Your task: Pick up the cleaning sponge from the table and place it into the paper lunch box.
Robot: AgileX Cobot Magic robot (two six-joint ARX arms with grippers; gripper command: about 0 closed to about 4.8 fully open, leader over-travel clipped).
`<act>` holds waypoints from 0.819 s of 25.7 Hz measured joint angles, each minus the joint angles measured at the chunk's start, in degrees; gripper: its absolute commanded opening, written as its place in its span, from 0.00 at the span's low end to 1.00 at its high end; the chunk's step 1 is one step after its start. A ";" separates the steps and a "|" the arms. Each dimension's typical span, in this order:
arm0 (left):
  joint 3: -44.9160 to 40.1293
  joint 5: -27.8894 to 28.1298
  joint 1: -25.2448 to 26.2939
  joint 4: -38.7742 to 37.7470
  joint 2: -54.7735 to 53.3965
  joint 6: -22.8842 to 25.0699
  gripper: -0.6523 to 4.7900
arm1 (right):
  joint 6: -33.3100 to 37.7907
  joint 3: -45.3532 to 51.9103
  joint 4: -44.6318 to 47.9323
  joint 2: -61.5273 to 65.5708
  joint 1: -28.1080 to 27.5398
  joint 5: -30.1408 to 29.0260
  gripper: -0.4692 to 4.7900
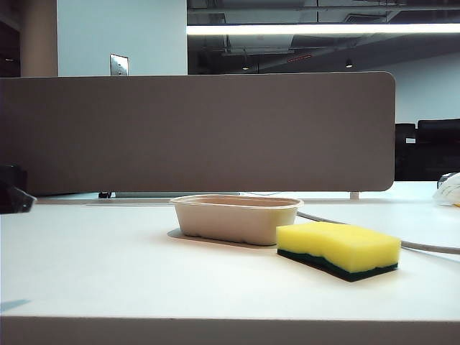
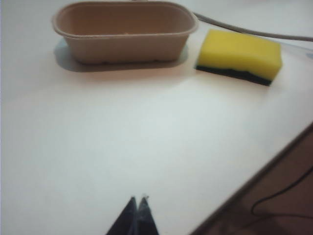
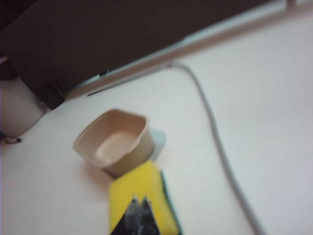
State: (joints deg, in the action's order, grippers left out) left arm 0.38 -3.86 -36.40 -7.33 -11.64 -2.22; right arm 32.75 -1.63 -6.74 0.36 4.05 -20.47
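Though beside tray (image 1: 237, 217), sponge (image 1: 338, 248) untouched

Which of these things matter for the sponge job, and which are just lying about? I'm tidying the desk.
Job:
- cleaning sponge, yellow side up on the table
- paper lunch box, empty, beside it
- right claw, shut, to one side of the sponge
- left claw, shut, over bare table

Lying about:
- grey cable
- divider panel

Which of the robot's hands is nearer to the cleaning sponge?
Right. The right hand hangs shut to one side of the cleaning sponge. The left hand, also shut, sits well back across bare table from it.
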 measured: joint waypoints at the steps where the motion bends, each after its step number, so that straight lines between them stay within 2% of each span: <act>1: 0.00 -0.02 -0.39 0.00 -0.24 0.00 0.11 | 1.16 -0.72 -2.05 0.24 0.00 -0.52 0.09; 4: 0.00 -0.02 -0.68 -0.09 -0.44 0.02 0.11 | 1.38 -2.12 -5.90 0.44 0.02 -3.41 0.10; 8: 0.00 0.02 -0.66 -0.07 -0.44 0.00 0.11 | -2.58 -7.30 -5.81 2.75 0.44 -4.46 0.31; 12: 0.00 0.02 -0.66 -0.07 -0.44 0.02 0.11 | -6.49 -11.89 -2.64 12.98 2.80 -5.11 0.64; 15: 0.00 0.02 -0.66 -0.07 -0.44 0.02 0.11 | -7.58 -15.78 -1.57 23.17 6.88 -5.84 1.00; 18: 0.00 0.02 -0.66 -0.07 -0.44 0.02 0.11 | -14.10 -23.15 2.08 37.38 13.99 -4.20 1.00; 21: 0.00 0.00 -0.66 -0.04 -0.44 0.02 0.11 | -21.88 -29.68 0.33 51.76 19.71 0.04 1.00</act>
State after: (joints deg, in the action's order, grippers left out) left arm 0.38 -3.86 -37.06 -7.38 -12.08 -2.20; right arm 10.87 -31.31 -6.42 52.12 23.77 -20.43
